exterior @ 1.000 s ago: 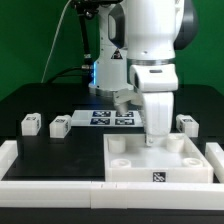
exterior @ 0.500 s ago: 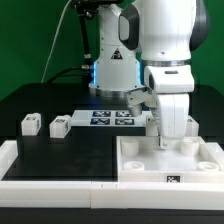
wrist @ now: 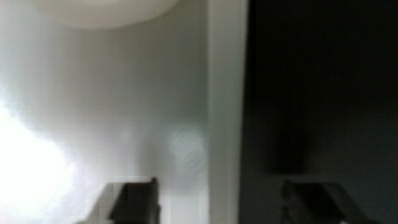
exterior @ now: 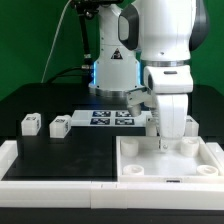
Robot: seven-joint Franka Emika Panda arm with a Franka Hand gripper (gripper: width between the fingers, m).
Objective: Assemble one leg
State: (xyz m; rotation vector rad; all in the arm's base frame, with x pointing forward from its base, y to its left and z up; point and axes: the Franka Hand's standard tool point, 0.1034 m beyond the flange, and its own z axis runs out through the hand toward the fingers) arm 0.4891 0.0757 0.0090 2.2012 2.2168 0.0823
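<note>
None of the legs seems mounted yet; the nearest leg (exterior: 189,124) lies on the table (exterior: 60,155) just beside the square top (exterior: 150,172). My fingers (wrist: 128,200) stand open astride its rim. Next, I judge, I must rise clear and grasp that leg.

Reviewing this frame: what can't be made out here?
- Exterior view: the rightmost leg is partly hidden by the arm, and its tag is unreadable.
- Exterior view: whether the gripper grips or merely touches the large white piece is too small to tell.
- Wrist view: blurred; the fingers are cut off by the edge, and the white surface is unidentifiable.
</note>
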